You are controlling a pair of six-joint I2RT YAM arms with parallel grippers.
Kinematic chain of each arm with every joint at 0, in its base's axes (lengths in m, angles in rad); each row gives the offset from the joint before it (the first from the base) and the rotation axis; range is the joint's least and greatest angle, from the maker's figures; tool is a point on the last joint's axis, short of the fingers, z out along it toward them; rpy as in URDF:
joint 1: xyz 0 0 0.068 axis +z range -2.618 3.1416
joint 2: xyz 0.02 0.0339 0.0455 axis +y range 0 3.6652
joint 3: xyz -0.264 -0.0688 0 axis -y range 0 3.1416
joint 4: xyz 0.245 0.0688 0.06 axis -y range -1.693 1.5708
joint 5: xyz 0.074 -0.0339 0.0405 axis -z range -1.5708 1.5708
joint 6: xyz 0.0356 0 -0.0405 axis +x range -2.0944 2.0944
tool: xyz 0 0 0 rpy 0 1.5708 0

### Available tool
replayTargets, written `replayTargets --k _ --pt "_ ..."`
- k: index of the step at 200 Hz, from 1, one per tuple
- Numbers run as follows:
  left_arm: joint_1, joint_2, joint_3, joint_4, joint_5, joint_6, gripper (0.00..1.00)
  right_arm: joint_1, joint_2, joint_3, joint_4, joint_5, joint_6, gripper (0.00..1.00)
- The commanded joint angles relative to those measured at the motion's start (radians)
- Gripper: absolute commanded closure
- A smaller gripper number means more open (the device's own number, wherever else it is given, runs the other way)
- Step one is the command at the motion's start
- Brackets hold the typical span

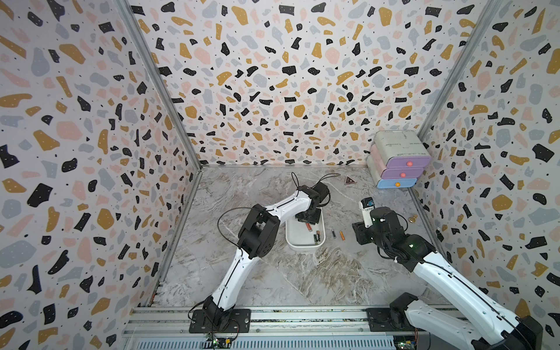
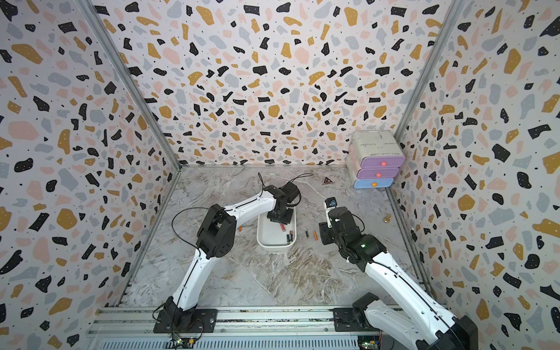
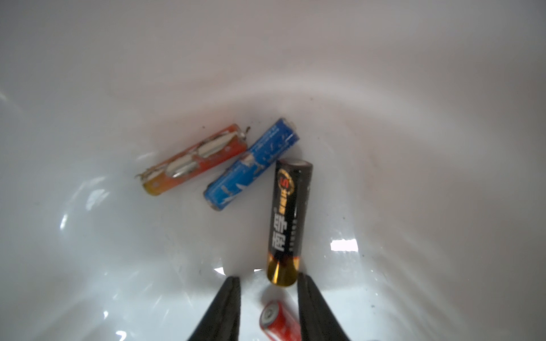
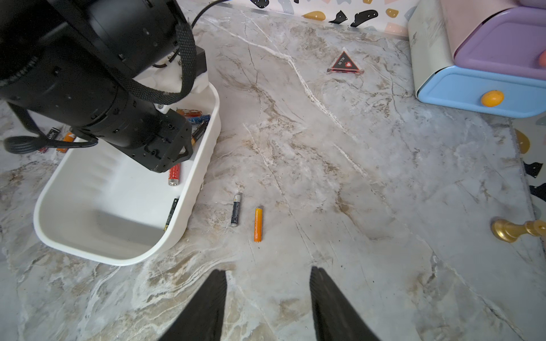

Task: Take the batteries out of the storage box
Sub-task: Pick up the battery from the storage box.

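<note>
The left gripper is lowered into the white box. Its jaws are parted and nothing is seen to be pinched. A red battery lies on the box floor between the fingers, with a gap visible on one side of it. The gold end of a black-and-gold battery is just beside one fingertip. Further out, a blue battery and a torn orange battery lie side by side near the end wall. Two dark batteries are seen in the opposite corner of the box in a top view.

The batteries are judged to be light, stiff and smooth-skinned, so rolling or slipping out is likely if one is caught near an end. Each is best taken across its middle, with the jaws square to its length. The peeling wrapper on the torn one may snag.

The right gripper is held spread and empty above the table. It is near a black battery and an orange battery, which lie outside the box.
</note>
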Motion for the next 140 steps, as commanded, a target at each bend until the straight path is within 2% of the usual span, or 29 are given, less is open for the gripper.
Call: replayTargets --k 1,21,42,74,119,140 --pt "-0.004 0.023 -0.038 -0.042 0.011 0.009 0.70 -0.001 0.001 0.018 0.013 -0.001 -0.006 0.49" --pt "-0.005 -0.004 -0.055 -0.040 0.049 0.007 0.69 -0.001 0.004 0.023 0.013 0.001 -0.014 0.48" --pt "-0.006 -0.055 -0.099 -0.027 0.061 0.004 0.61 -0.001 0.007 0.031 0.010 0.005 -0.020 0.48" --pt "-0.006 -0.138 -0.194 0.006 0.071 -0.013 0.55 0.000 0.021 0.034 0.013 0.000 -0.028 0.48" --pt "-0.021 -0.153 -0.287 0.075 0.134 -0.036 0.58 0.000 0.032 0.031 0.025 0.003 -0.026 0.47" --pt "-0.022 -0.120 -0.275 0.070 0.145 -0.032 0.68 -0.001 0.027 0.031 0.020 0.010 -0.030 0.47"
